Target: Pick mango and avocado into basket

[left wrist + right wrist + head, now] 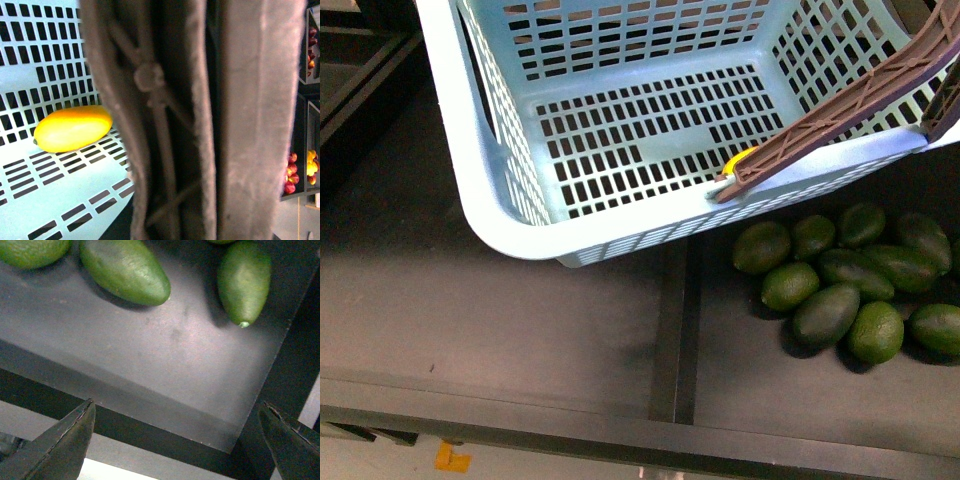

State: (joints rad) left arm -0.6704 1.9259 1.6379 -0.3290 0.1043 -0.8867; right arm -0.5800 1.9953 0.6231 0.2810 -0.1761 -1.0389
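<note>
The light aqua basket (500,215) hangs tilted over the dark shelf, and its brown handle (840,115) slants to the upper right. In the left wrist view the handle (170,125) fills the middle, and my left gripper is shut on it with its fingers hidden. The yellow-orange mango (72,128) lies on the basket's slotted floor (50,180). Several dark green avocados (826,312) lie in the right shelf compartment. My right gripper (176,405) is open and empty over that compartment's front corner, short of two avocados (125,270) (244,280).
A black divider (675,330) splits the shelf into two compartments, with a raised front lip (620,425). The left compartment (490,320) is bare. Red apples (290,172) lie in bins far off in the left wrist view. A small orange object (451,458) lies on the floor below.
</note>
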